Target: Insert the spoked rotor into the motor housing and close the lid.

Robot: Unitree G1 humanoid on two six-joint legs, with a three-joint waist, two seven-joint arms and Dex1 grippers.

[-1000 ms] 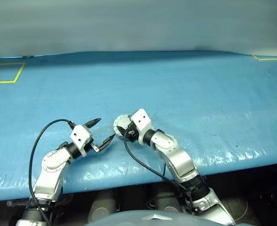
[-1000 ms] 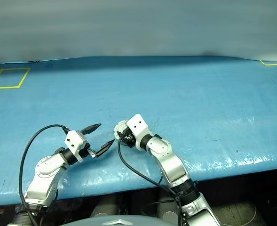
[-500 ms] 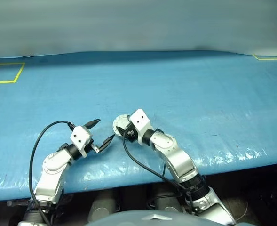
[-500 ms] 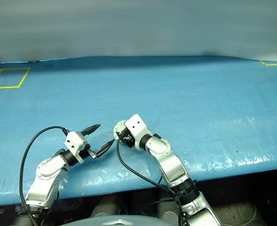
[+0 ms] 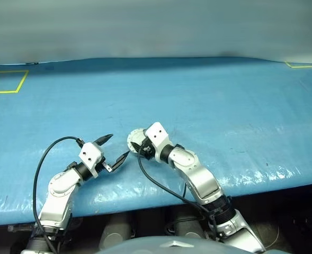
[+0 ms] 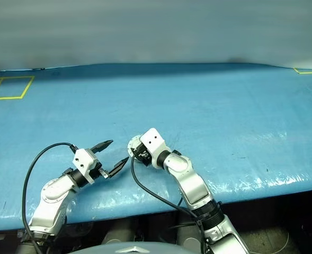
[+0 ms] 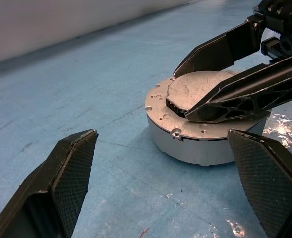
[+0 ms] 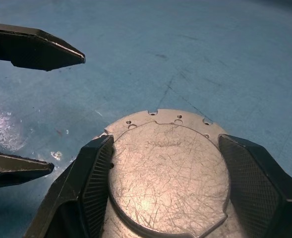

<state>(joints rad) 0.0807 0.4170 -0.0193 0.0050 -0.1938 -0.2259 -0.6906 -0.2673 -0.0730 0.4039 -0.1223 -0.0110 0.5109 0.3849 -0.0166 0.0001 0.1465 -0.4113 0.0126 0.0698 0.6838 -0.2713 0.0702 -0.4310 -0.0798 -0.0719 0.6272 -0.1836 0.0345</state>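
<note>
The motor housing (image 7: 200, 144) is a round grey case resting on the blue table, close in front of me. The lid (image 8: 168, 178), a scratched plain grey disc, lies flat on top of it. My right gripper (image 5: 136, 143) straddles the lid from above, with one finger pressed against each side of the raised disc. Just to the left, my left gripper (image 5: 118, 145) stands wide open and level, pointing at the housing with a gap between them and nothing in its fingers (image 8: 46, 49). The spoked rotor is hidden.
The blue table cover (image 5: 208, 100) stretches far ahead and to both sides. Yellow tape squares mark its far left (image 5: 5, 82) and far right (image 5: 304, 65) corners. The table's front edge runs just below my arms.
</note>
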